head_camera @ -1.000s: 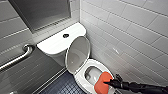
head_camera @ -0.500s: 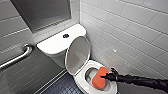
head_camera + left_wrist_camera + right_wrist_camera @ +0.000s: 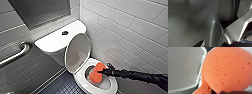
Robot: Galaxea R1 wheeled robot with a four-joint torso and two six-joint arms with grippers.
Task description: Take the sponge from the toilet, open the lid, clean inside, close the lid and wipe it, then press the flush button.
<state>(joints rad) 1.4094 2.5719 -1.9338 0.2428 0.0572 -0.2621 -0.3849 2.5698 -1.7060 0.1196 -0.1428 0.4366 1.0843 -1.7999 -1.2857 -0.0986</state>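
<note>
The white toilet [image 3: 80,82] stands in the corner with its lid [image 3: 77,53] raised upright against the tank. My right gripper [image 3: 101,72] reaches in from the right and is shut on the orange sponge [image 3: 96,73], which sits down inside the bowl against its inner wall. Close up, the sponge [image 3: 226,69] looms large, with the raised lid [image 3: 183,65] beside it. The dark round flush button [image 3: 65,32] sits in the middle of the tank top [image 3: 52,41]. The left wrist view looks at grey, blurred surfaces with nothing held in it.
A metal grab bar [image 3: 15,55] runs along the grey wall on the left. White tiled wall [image 3: 130,32] stands close on the right of the toilet. Dark small-tiled floor [image 3: 60,87] lies in front of the bowl. A steel panel [image 3: 42,10] hangs above the tank.
The sponge and my right gripper have shifted back and left inside the bowl. The lid stays raised and nothing else has moved.
</note>
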